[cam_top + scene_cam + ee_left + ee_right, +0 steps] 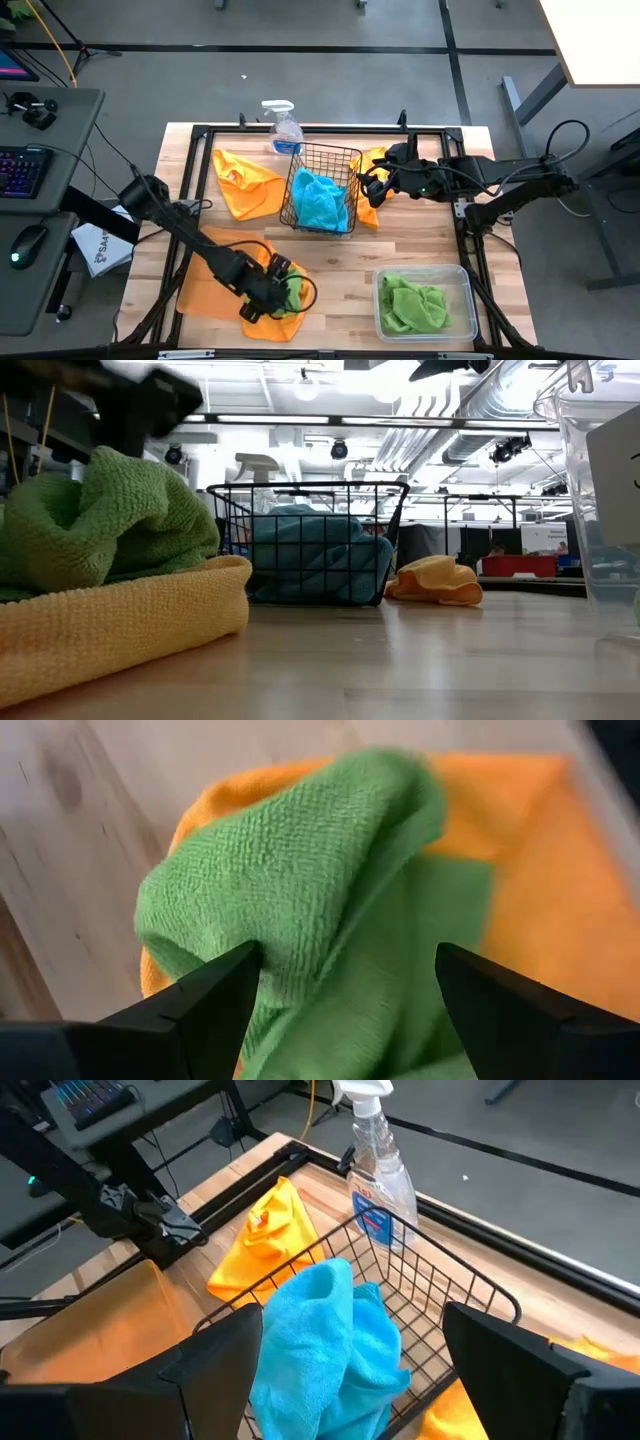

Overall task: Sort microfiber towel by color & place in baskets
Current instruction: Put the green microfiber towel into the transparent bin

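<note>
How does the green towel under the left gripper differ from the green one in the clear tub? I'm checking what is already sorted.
The green towel by the left gripper lies bunched on an orange cloth on the table; the green towel in the clear tub is already inside its container. The first sits between the left gripper's open fingers; the second has no gripper near it. Both are lime green and crumpled.

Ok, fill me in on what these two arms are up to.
They're sorting cloths by colour. The left gripper, open, hangs over a lime green microfiber towel lying on the flat orange cloth. The right gripper, also open and empty, sits beside the black wire mesh basket holding a turquoise towel. The clear plastic tub already has green cloth.
</note>
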`<state>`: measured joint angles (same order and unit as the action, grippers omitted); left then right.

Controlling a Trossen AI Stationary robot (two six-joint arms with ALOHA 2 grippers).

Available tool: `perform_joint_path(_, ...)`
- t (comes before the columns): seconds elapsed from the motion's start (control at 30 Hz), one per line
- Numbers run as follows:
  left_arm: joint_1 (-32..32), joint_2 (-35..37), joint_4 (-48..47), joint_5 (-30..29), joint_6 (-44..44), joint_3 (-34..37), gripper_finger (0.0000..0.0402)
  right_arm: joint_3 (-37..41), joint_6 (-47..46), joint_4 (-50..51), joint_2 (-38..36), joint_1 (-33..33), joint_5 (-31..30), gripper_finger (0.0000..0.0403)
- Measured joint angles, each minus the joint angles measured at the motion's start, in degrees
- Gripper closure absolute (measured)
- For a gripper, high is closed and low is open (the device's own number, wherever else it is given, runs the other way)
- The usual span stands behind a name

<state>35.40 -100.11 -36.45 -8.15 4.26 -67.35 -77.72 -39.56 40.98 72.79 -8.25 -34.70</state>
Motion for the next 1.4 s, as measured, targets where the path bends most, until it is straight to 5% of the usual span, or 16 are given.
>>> perform_joint_path(0.27, -2.45, -4.62, 0.42, 1.59, 0.97, 0.04, 0.0141, 0.0, -0.71, 1.16, 0.0, 0.0, -0.39, 0.0096)
perform_joint_path(0.5, -2.65, 0.06, -0.94, -4.1, 0.28, -0.39, 0.0377, 0.01, -1.17, 0.54, 0.0, -0.04, 1.13, 0.0096)
perform_joint_path(0.73, -4.85, 15.53, -2.2, -18.93, -3.33, -5.77, 0.0396, 0.01, 2.27, -6.34, -0.2, -0.04, 6.73, 0.0096)
perform_joint_path(0.9, -9.45, 22.1, 7.16, -27.25, -12.38, -11.41, 0.0399, 0.01, 7.07, -15.64, -2.35, -0.04, 11.02, 0.0096)
perform_joint_path(1.13, -15.03, 20.79, 36.81, -20.79, -25.03, -14.15, 0.04, 0.01, 13.25, -24.14, -7.69, -0.75, 12.73, 0.0096)
perform_joint_path(1.4, -18.67, 10.06, 61.33, -6.68, -25.35, -14.13, 0.0401, 0.01, 16.7, -25.44, -14.21, -2.44, 9.5, 0.0096)
